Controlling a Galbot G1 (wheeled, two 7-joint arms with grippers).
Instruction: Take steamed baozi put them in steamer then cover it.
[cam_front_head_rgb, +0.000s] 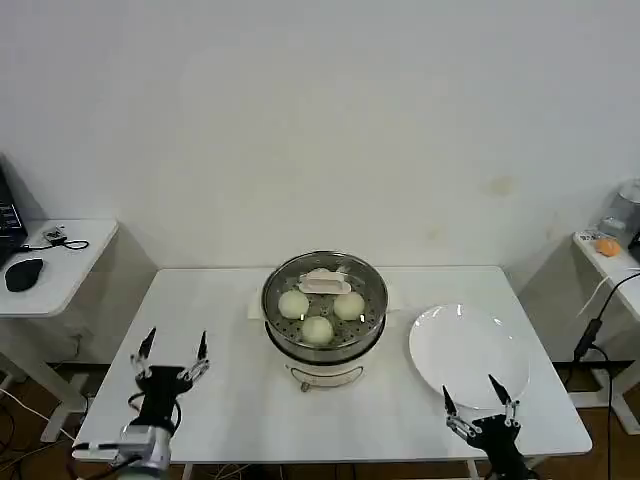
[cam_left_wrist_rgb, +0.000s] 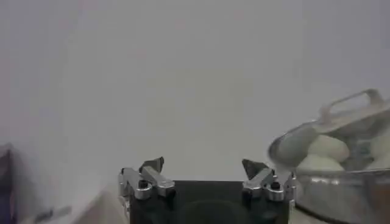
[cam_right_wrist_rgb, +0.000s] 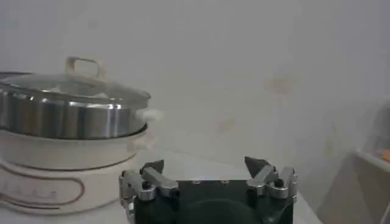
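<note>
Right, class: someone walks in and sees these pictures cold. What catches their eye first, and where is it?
The shiny steamer at the middle of the white table, its glass cover already on and four steamed baozi visible through it. Next, the bare white plate to the steamer's right. Then the left gripper and right gripper, both open, at the table's near edge on either side.

Four round cream-white baozi (cam_front_head_rgb: 318, 329) show inside the shiny steel steamer (cam_front_head_rgb: 323, 345), under its seated clear glass lid (cam_front_head_rgb: 350, 272).
</note>
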